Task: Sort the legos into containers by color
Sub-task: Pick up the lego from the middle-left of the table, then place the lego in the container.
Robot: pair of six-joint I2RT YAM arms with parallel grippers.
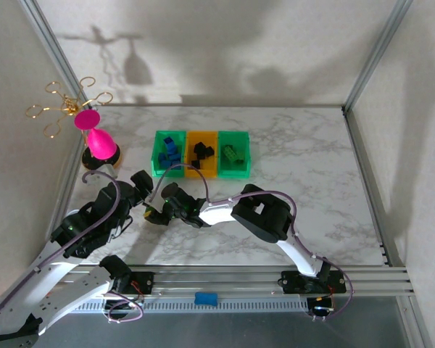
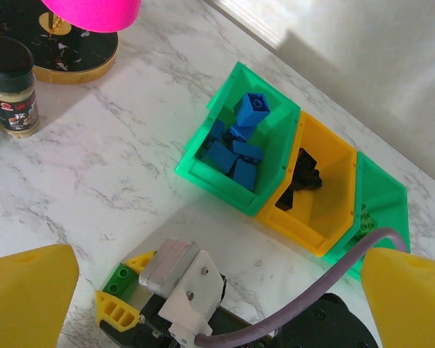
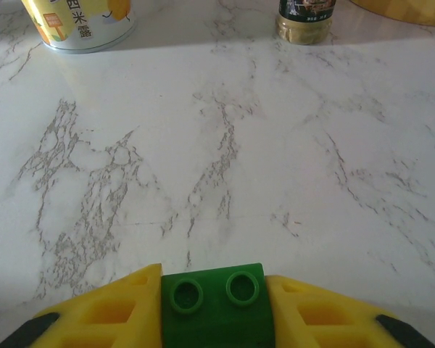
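Right wrist view puts the right gripper (image 3: 214, 293) at the bottom edge, its yellow fingers (image 3: 116, 315) clamped on a green brick (image 3: 214, 312) with two studs, low over the marble counter (image 3: 225, 159). From the top view, that brick is left of centre, just below the row of bins and outside them. The left gripper (image 2: 217, 290) hangs above it, fingers spread wide and holding nothing. Blue bricks (image 2: 235, 152) lie in the left green bin (image 2: 206, 177), black bricks (image 2: 304, 177) in the orange bin (image 2: 297, 226), and green ones belong in the right green bin (image 2: 383, 196).

Likely trouble: the pinch sits near the fingertips, so a brisk lift could twist the brick free. Both end bins are green, so releasing over the nearer one would mix it with the blue. The arms are crowded, so the carry could clip the left arm
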